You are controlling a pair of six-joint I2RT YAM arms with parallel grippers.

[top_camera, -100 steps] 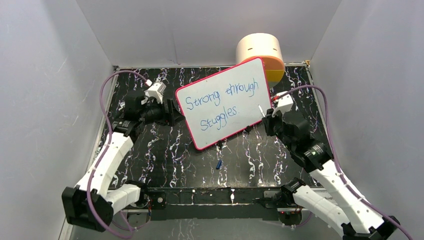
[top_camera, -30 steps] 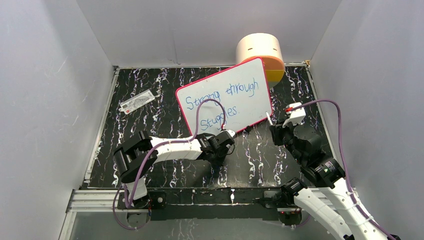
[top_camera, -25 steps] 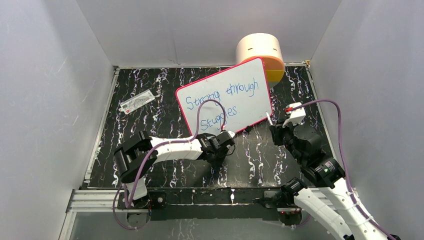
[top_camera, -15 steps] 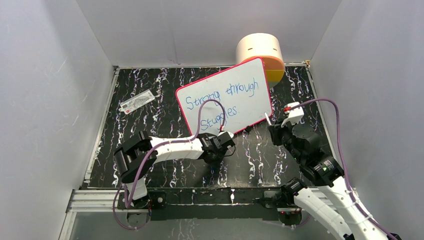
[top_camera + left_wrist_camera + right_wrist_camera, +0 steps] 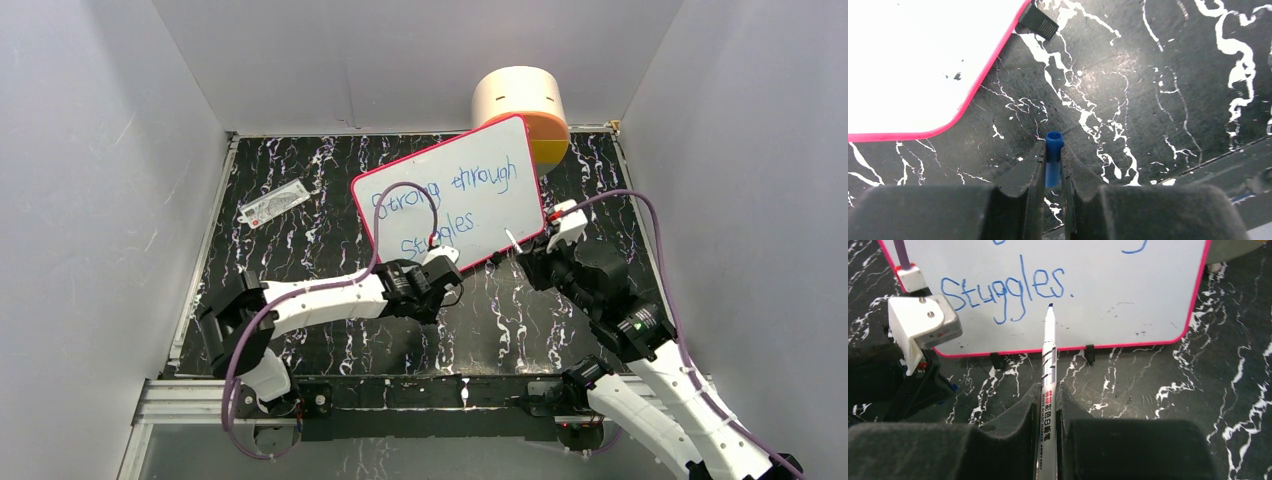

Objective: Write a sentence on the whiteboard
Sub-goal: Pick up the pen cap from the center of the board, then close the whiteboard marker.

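Note:
The whiteboard [image 5: 478, 215], pink-framed, stands tilted at the table's middle. The sentence [image 5: 445, 188] on it reads "Strong through Stuggles." in blue, and the lower word [image 5: 1003, 290] is in the upper part of the right wrist view. My right gripper [image 5: 1049, 390] is shut on a white marker [image 5: 1049, 350]. The marker's uncapped tip hangs just below the full stop; whether it touches the board I cannot tell. My left gripper [image 5: 1053, 150] is shut on a small blue cap [image 5: 1053, 142] above the black table, just in front of the board's lower corner [image 5: 923, 60].
A beige and orange cylinder [image 5: 520, 100] stands behind the board. A small grey-white packet [image 5: 275, 203] lies at the back left. Black clip feet [image 5: 1089, 354] hold the board's lower edge. The left wrist's white camera housing [image 5: 923, 322] sits close beside the marker.
The left arm came from the back left to the board's front, and the cap is off the table. In the last second my right gripper moved left, bringing the marker tip over the board.

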